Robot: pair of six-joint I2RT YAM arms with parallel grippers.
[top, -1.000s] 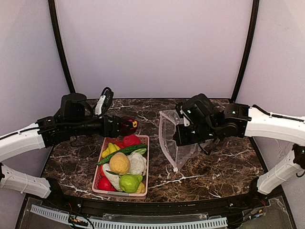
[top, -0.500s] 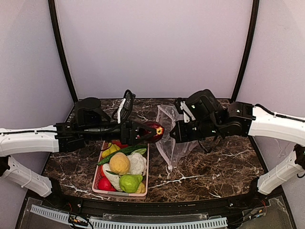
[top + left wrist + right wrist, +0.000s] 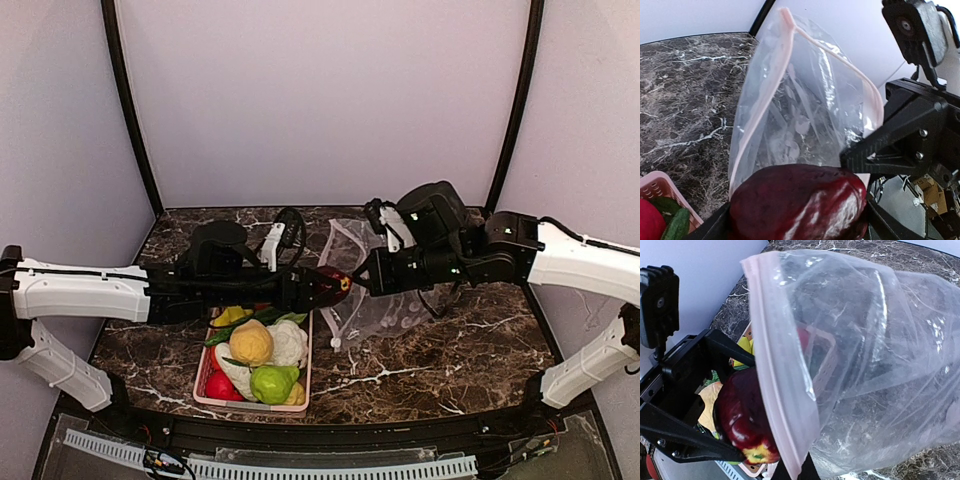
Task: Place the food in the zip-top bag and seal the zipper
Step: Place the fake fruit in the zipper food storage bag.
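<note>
Left tool (image 3: 312, 288) clamped wide around red fruit (image 3: 797, 200). Fruit sits right at mouth of bag (image 3: 865, 340), not yet inside as far as I can see. Right tool (image 3: 370, 278) pinched together on zipper strip (image 3: 771, 370), holding bag mouth up off bench (image 3: 450, 350).

I judge fruit light, hard and glossy, so it may slip; grip belongs across its widest middle. Bag is thin floppy film and mouth sags. I'd hold it by stiffer strip, never film.

Other food (image 3: 252, 343) in basket (image 3: 309, 345), just beside bag.
</note>
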